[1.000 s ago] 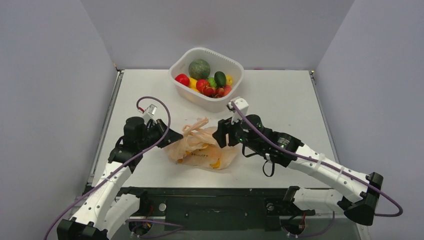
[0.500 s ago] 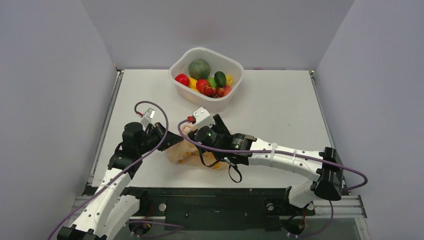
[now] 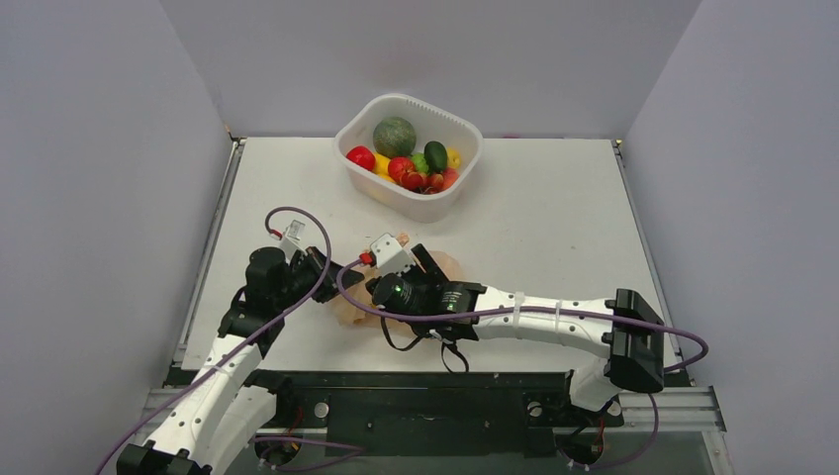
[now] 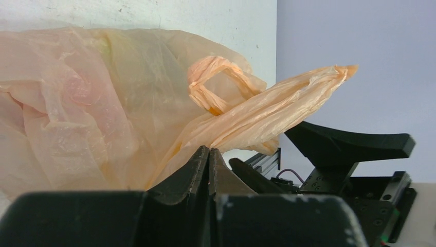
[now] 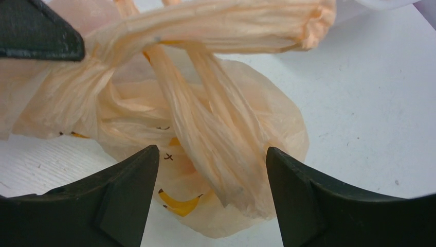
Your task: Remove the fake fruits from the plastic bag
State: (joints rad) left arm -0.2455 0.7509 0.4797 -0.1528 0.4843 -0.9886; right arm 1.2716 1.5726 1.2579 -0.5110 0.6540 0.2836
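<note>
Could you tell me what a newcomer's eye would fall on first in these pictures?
The peach plastic bag in the middle, its film pinched in the shut left gripper while the open right gripper straddles its twisted handle strands. Farther back, a white tub holds colourful fake fruits.

My right arm [image 3: 539, 309] lies across the peach plastic bag [image 3: 348, 309], covering most of it; my left gripper [image 3: 326, 275] is at its left edge.
</note>
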